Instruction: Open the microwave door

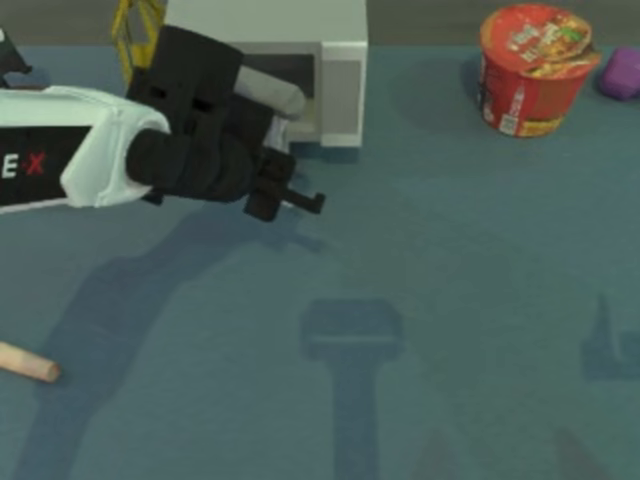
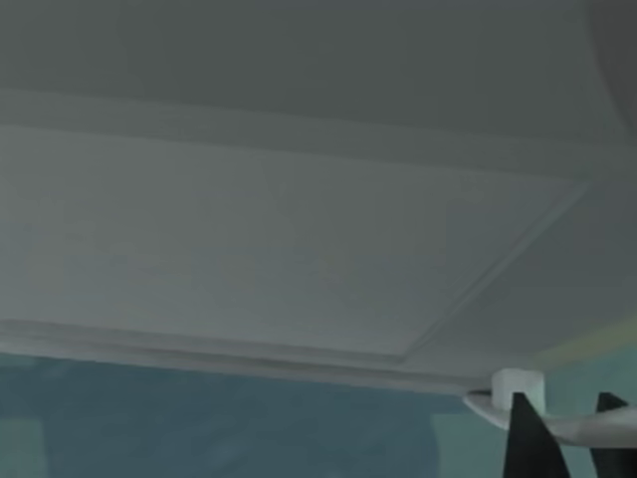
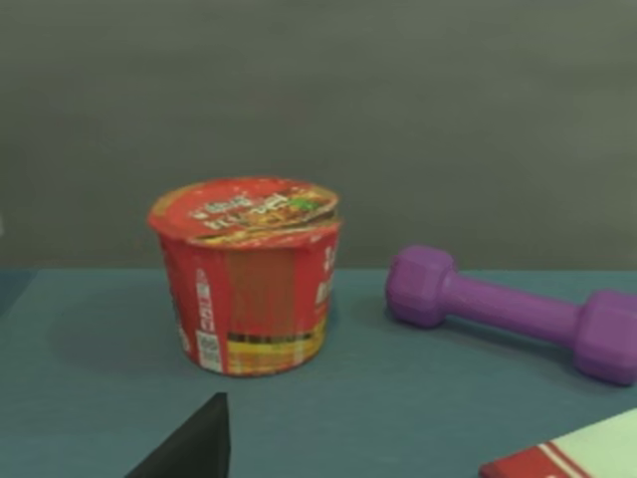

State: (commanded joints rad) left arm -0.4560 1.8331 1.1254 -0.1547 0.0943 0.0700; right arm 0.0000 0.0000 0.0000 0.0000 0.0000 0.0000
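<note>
Microwave point(image 1: 300, 25): boxy, white-grey, standing at the far edge of the worktop point(image 1: 450, 280), left of centre in the top view; narrow light control panel point(image 1: 342, 95) facing the near side.

Microwave door point(image 2: 279, 229): white-framed panel with grey window, filling most of the left wrist view; in the top view it is largely lying hidden under the left arm, so how far it is swung cannot be told. A pale handle point(image 2: 557, 423) is showing at the door's edge in the left wrist view.

Left gripper point(image 1: 290, 195): reaching in from the left, sitting just in front of the microwave. Its dark fingers point(image 2: 528, 438) are standing apart on either side of the handle; whether they are pressing on it cannot be told.

Right gripper: only a dark finger point(image 3: 194, 448) is showing in the right wrist view; its state cannot be told.

Red noodle cup point(image 1: 532, 68): upright, far right, well apart from the microwave.

Purple dumbbell point(image 3: 518, 311): lying just beside the cup.

Yellow frame point(image 1: 135, 30): standing left of the microwave.
</note>
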